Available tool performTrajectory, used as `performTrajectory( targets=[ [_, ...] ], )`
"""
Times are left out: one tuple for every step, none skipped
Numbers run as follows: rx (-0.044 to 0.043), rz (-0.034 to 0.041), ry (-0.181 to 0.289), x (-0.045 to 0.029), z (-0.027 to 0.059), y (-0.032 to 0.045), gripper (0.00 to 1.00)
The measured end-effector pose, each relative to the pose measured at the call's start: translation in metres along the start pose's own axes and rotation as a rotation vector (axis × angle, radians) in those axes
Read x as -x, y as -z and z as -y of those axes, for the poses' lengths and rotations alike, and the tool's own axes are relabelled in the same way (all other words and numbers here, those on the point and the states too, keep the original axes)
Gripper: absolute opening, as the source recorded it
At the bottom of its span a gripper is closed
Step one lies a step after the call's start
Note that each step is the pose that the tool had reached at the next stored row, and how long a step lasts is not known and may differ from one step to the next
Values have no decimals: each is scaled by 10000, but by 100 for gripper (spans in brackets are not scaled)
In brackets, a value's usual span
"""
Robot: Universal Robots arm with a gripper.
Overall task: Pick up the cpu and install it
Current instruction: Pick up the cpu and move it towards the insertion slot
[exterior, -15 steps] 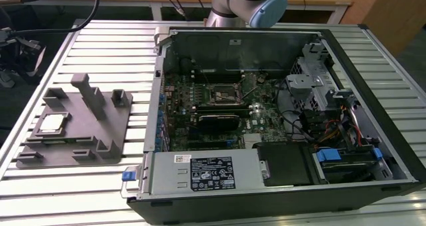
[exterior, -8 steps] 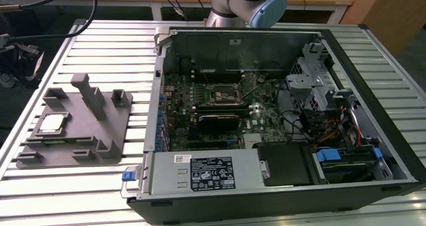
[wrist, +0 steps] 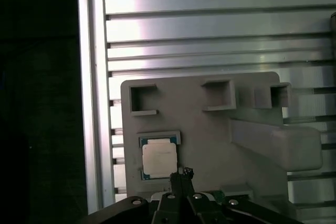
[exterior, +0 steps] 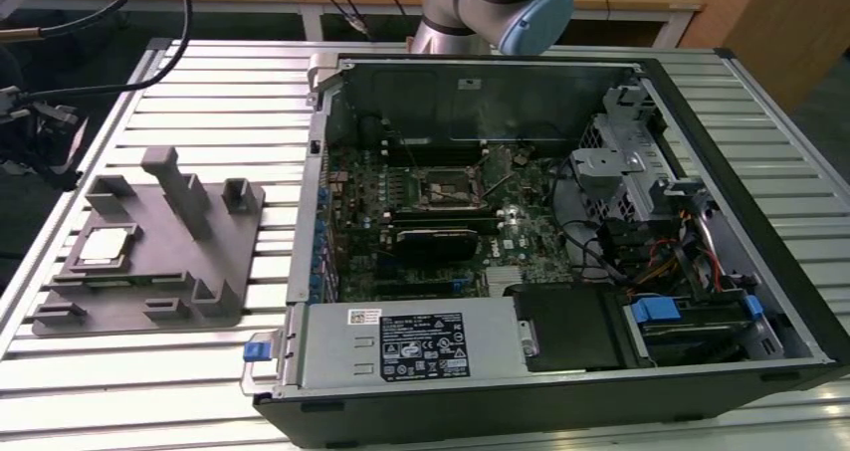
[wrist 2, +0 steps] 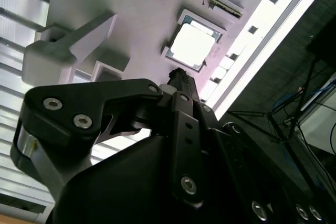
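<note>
The slatted tabletop (exterior: 199,103) is carrying an open computer case (exterior: 531,103) at the exterior view's right and a grey holder (exterior: 159,272) at its left. The cpu (exterior: 104,247) is lying flat in a square pocket of that holder, not yet lifted. In both wrist views the gripper (wrist: 181,174) (wrist 2: 177,77) is hanging over the holder, lining up near one corner of the cpu (wrist: 159,160). It is closed. To my eye, it should be centring over the silvery lid and descending level, so the chip is clearing the pocket walls.
</note>
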State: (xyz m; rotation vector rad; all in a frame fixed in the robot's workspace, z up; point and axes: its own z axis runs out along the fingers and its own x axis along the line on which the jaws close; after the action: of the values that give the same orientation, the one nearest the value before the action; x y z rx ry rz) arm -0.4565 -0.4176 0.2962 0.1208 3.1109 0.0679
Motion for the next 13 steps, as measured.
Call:
performTrajectory(
  targets=[
    [-1,-2,0,0,8,-16,11],
    [-1,-2,0,-1,16,-36,11],
    [-1,-2,1,-1,23,-53,11],
    [-1,-1,0,-1,29,-72,11],
    [-1,-2,0,-1,35,-89,11],
    [-2,-2,0,-3,40,-107,11],
    [-1,-2,-1,-5,44,-125,11],
    [-1,-2,-1,-8,48,-143,11],
    [-2,-2,-1,-11,52,-160,11],
    [-2,-2,0,-14,56,-177,11],
    [-2,-2,0,-17,60,-196,11],
    [-2,-3,0,-22,66,-222,11],
    [-2,-3,0,-24,71,-241,11]
  ],
)
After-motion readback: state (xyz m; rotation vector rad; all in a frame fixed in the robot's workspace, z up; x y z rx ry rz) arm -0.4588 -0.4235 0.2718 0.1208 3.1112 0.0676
